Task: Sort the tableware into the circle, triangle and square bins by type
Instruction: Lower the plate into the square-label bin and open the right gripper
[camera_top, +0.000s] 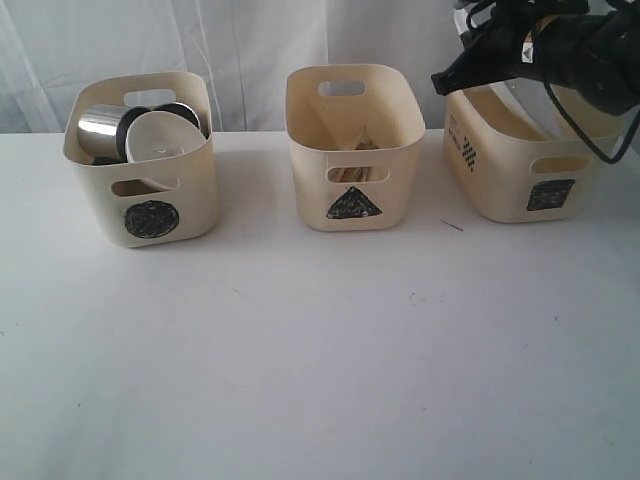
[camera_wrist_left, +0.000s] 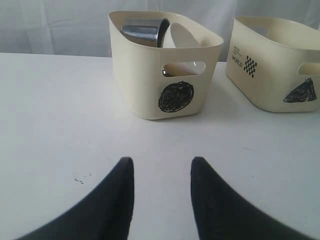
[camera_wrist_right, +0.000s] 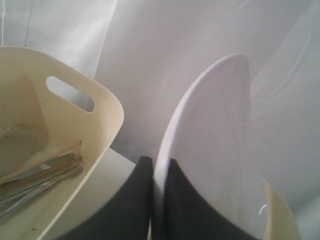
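Pinches the large white round plate (camera_wrist_right: 210, 140) by its rim with the right gripper (camera_wrist_right: 160, 162), fingers closed tight, at the exterior view's upper right, over the square bin (camera_top: 515, 190). Holds the left gripper (camera_wrist_left: 162, 167) parted, empty, above the table (camera_wrist_left: 60, 110) facing the circle bin (camera_wrist_left: 145, 85).

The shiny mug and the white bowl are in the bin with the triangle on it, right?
Not quite. The shiny mug and the white bowl are in the bin with the circle on it, not in the triangle bin. The exterior view shows it.
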